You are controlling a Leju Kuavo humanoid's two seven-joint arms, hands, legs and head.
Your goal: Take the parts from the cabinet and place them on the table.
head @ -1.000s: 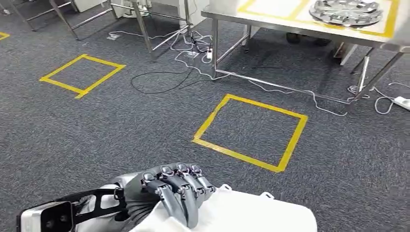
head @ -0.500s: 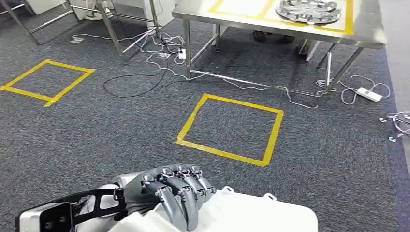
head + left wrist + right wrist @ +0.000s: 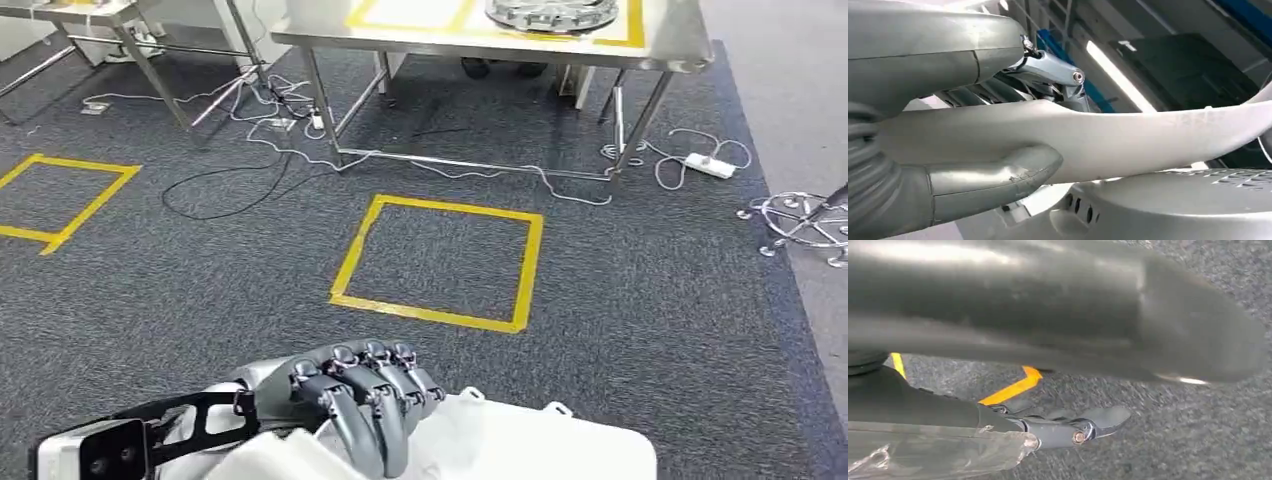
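My left hand (image 3: pixel 360 400) grips the edge of a large white moulded part (image 3: pixel 520 445) low in the head view, fingers curled over its rim. In the left wrist view the thumb (image 3: pixel 993 175) presses under the part's white rim (image 3: pixel 1128 137). My right hand (image 3: pixel 1068 430) appears over grey carpet in the right wrist view, with a blurred thumb (image 3: pixel 1048 305) and a dark finger; whether it holds anything is unclear. A steel table (image 3: pixel 480 42) with yellow tape stands ahead, bearing a round silver part (image 3: pixel 550 12).
A yellow tape square (image 3: pixel 440 262) marks the carpet before the table, another (image 3: pixel 60 195) lies at left. Cables (image 3: pixel 250 170) and a power strip (image 3: pixel 710 165) trail under the table. A chrome chair base (image 3: pixel 805 225) sits at right. A second table frame (image 3: pixel 150 50) stands far left.
The whole picture has shifted: the camera turned right, so table and floor squares slid left and the chair base came into view. My left hand keeps the same hold on the white part.
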